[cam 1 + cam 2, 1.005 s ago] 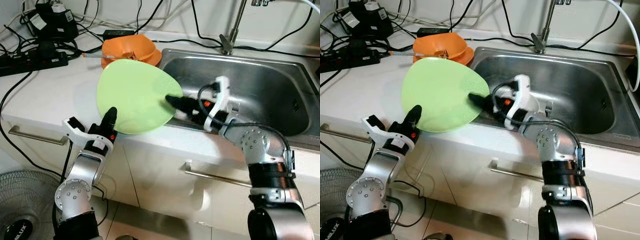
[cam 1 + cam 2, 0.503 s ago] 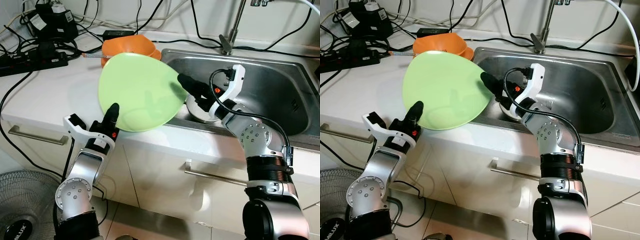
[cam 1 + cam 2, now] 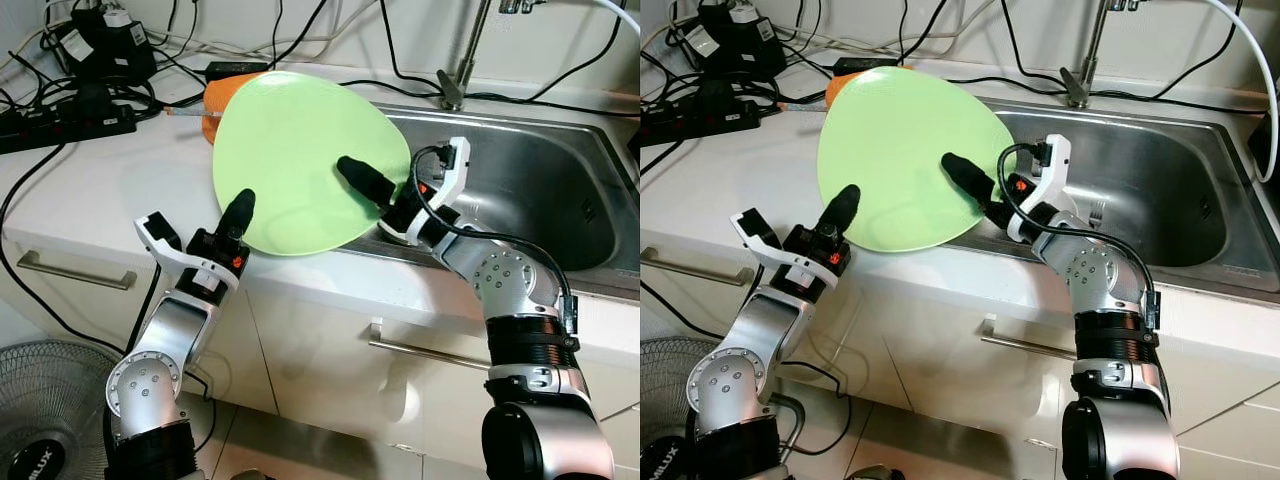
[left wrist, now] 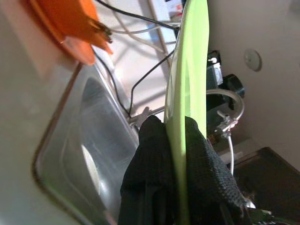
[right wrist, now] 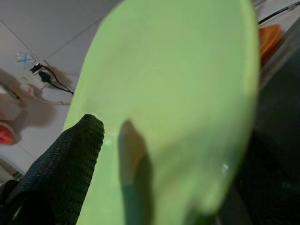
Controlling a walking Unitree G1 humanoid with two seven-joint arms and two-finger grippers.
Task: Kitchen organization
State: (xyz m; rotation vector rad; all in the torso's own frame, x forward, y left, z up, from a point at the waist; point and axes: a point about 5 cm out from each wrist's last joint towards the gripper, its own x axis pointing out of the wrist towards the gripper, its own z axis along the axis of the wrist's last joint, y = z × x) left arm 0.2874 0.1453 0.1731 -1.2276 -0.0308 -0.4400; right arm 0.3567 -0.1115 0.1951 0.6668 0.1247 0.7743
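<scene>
Green plate [image 3: 300,150] (rounded, glossy), tilted

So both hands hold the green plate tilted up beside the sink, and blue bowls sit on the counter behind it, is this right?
Not quite: the bowls behind the green plate are orange, as the left wrist view shows. Both the left hand and right hand do hold it tilted beside the sink.

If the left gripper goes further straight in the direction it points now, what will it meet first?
The left gripper is already clamped on the rim of the green plate, pointing up and away across the counter. Straight on, it would probably reach the orange bowls behind the plate first, though depth is unclear.
</scene>
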